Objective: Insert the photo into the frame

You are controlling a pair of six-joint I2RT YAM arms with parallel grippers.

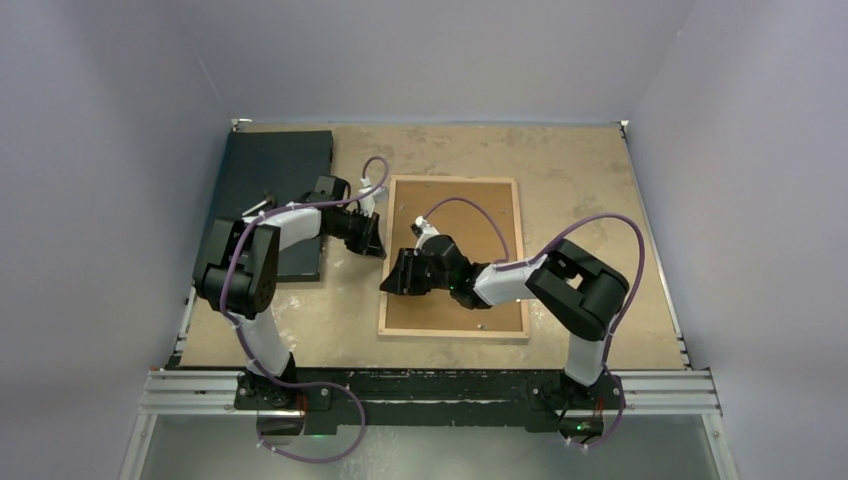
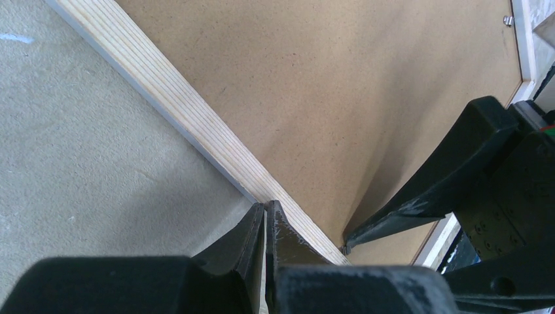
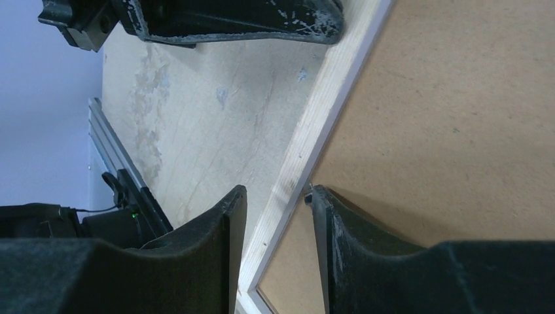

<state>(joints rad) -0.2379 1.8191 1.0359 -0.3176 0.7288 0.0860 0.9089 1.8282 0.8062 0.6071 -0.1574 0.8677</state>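
- The frame (image 1: 452,332) is laid back-up on the bench (image 1: 580,180), near the middle, with its pale wooden rails showing.
- A brown backing panel (image 1: 500,210) is seen lying inside the rails, filling the opening.
- The left gripper (image 1: 375,247) is held at the frame's left rail, toward the far end. In the left wrist view the gripper (image 2: 265,216) is seen with its fingers pressed together and nothing between them, their tips at the outer edge of the rail (image 2: 196,124).
- The right gripper (image 1: 390,283) is placed nearer along the same rail. In the right wrist view it (image 3: 278,196) is spread, with the rail (image 3: 327,111) passing between its fingers: one is over the bench (image 3: 209,131), the other over the backing panel (image 3: 458,131). A small gap is left on the bench side, so the rail is straddled, not pinched.
- A flat black board (image 1: 270,165) is lying at the far left corner, partly under the left arm.
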